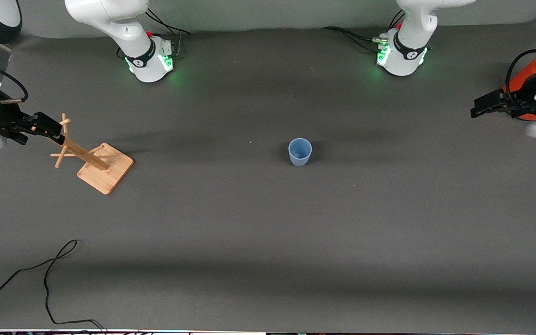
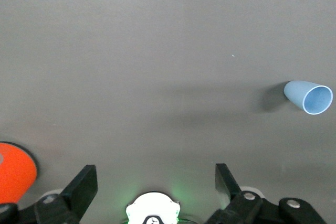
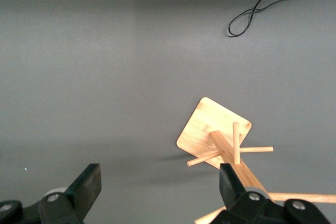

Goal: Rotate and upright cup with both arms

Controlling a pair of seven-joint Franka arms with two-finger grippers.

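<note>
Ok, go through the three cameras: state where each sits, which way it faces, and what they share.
Front view: high across the table, facing both arm bases; upright cup mid-table, peg rack, orange can, left gripper and right gripper raised and open at the ends.
Left wrist view: looks down past its open fingers at cup and can.
Right wrist view: looks down past its fingers at rack.
Shared: cup, can, rack.

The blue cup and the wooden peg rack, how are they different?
The cup is light blue, smooth and plain; the wooden peg rack is tan with pegs sticking out. The cup is small and round; the rack has a flat square base and a tall post. The cup stands alone mid-table; the rack sits toward the right arm's end, under the right gripper. Both stand on the table.
</note>
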